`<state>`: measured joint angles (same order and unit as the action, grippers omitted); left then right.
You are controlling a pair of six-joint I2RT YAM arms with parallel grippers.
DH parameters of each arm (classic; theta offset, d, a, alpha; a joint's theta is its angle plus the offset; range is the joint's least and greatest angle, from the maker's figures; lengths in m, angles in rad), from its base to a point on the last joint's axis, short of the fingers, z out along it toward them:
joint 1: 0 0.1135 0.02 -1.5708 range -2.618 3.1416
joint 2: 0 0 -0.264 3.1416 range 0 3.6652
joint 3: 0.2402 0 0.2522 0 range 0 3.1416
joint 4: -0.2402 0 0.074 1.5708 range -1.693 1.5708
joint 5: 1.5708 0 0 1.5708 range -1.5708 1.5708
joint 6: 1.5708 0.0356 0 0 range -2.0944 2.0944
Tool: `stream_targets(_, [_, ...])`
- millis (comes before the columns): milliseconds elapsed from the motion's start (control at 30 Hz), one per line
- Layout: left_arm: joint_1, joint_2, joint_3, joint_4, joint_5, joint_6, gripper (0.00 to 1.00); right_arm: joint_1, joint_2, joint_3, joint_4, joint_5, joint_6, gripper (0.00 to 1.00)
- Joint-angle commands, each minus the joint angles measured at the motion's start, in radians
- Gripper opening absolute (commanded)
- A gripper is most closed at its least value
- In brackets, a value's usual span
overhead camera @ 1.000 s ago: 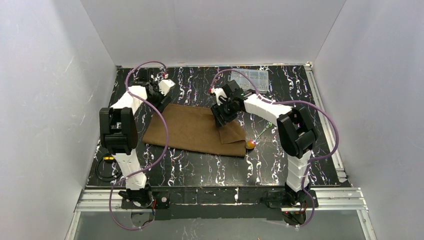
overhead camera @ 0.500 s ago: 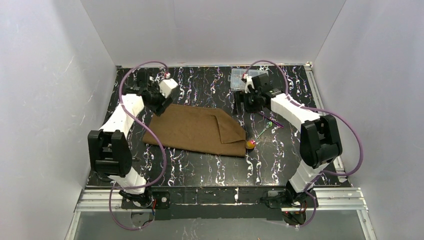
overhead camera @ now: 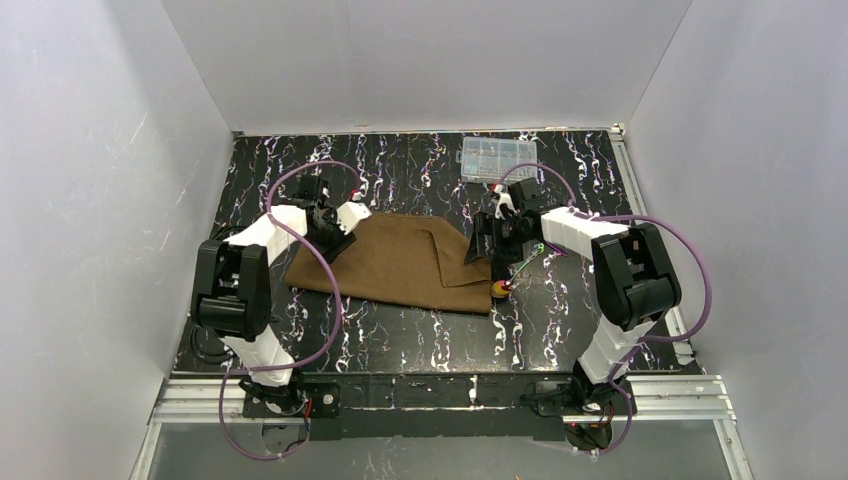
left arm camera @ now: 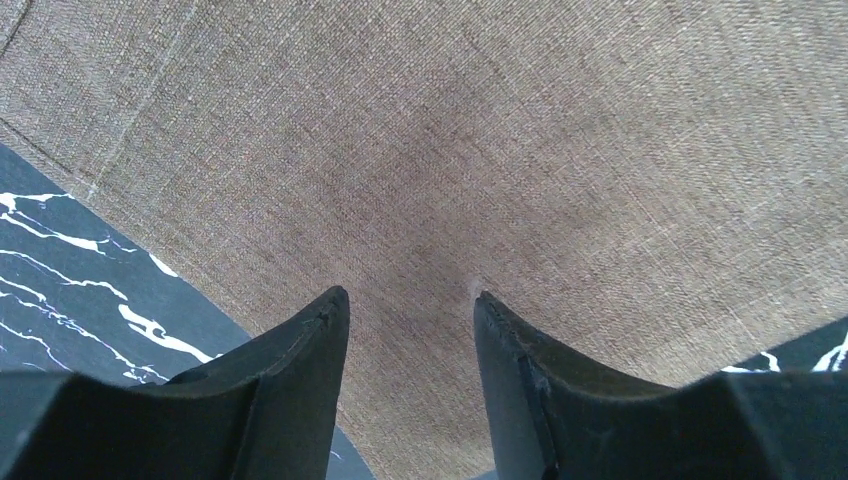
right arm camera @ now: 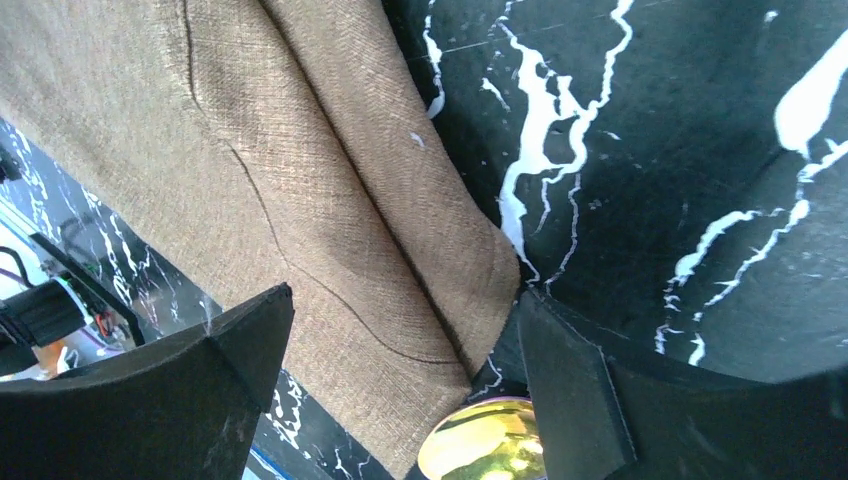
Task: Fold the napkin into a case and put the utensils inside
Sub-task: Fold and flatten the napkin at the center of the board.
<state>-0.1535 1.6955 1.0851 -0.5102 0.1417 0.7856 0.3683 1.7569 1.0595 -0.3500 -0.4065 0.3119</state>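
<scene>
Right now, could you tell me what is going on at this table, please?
Two robot arms are folding a brown napkin on the black table. Its right part is already folded over. The left end effector sits low at the napkin's far-left corner, jaws apart over flat cloth. The right end effector hovers wide open over the folded right corner. The gold-headed utensil lies on the table beside that corner, not yet inside.

One brown cloth (overhead camera: pixel 390 262) is counted on one black marbled table (overhead camera: pixel 400 345). One utensil (overhead camera: pixel 500 289) with a gold head is seen; a second cannot be made out with certainty. One clear box (overhead camera: pixel 497 158) is counted. Two arms are counted, the left arm (overhead camera: pixel 240 290) and the right arm (overhead camera: pixel 620 275).
</scene>
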Motion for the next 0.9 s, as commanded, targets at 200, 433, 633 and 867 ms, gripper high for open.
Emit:
stream_targets(200, [-0.001,0.010,-0.097,0.101,-0.066,0.096,0.42,-0.049,0.025,-0.083,0.208,-0.188,0.096,0.90])
stream_targets(433, [-0.001,0.009,-0.128,0.121,-0.092,0.127,0.40,-0.054,-0.047,-0.106,0.442,-0.327,0.277,0.86])
stream_targets(633, [-0.001,0.018,-0.115,0.117,-0.094,0.125,0.38,-0.053,-0.212,-0.091,0.385,-0.328,0.259,0.87])
stream_targets(867, [-0.003,0.026,-0.091,0.096,-0.097,0.115,0.37,-0.055,-0.219,-0.147,0.225,-0.163,0.128,0.88])
